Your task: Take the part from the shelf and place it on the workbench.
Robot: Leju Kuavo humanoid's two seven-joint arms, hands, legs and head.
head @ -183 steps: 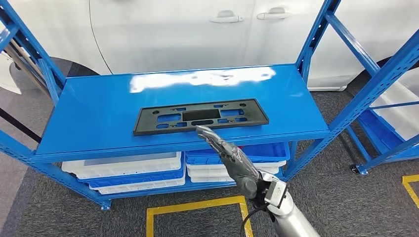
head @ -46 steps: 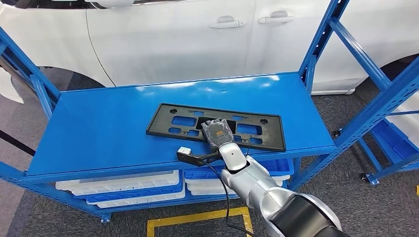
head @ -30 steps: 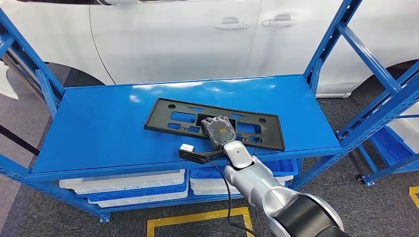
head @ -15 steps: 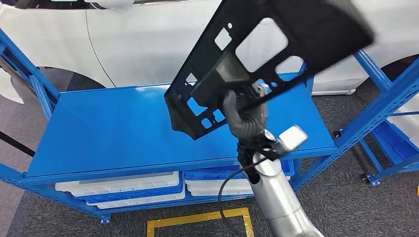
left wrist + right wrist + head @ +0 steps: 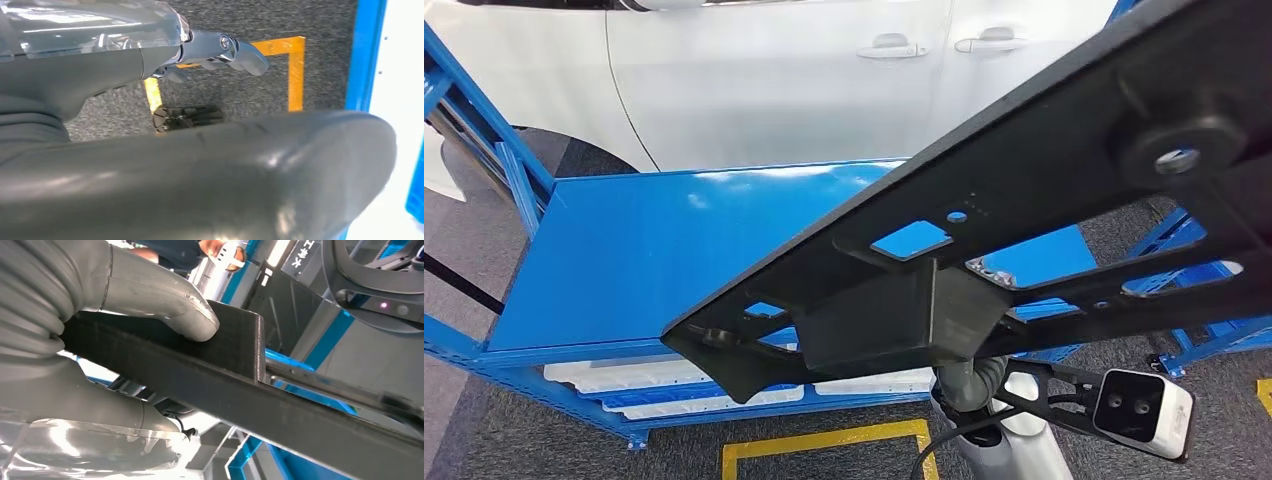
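Gripping the black plastic mounting plate (image 5: 1024, 190) from below, the right hand (image 5: 85, 335) holds it lifted off the blue shelf (image 5: 654, 250) and close under the head camera, where it spans the picture on a slant from lower left to upper right. In the right wrist view the grey thumb (image 5: 165, 302) presses on the plate's raised central block, with the ribbed cover wrapped over the plate's edge, so the fingers are clenched on the part. Through the plate's cut-outs the blue shelf surface shows. The right arm (image 5: 1014, 445) rises from below, carrying a white wrist camera (image 5: 1142, 408) on a black bracket.

Behind the shelf stands a white car (image 5: 774, 70) with its door handles in view. White and blue trays (image 5: 624, 375) sit on the lower shelf level, and yellow floor tape (image 5: 824, 442) marks the grey carpet.

The left hand (image 5: 220, 47) hangs over the carpet and yellow tape, its fingers curled in with nothing in them.
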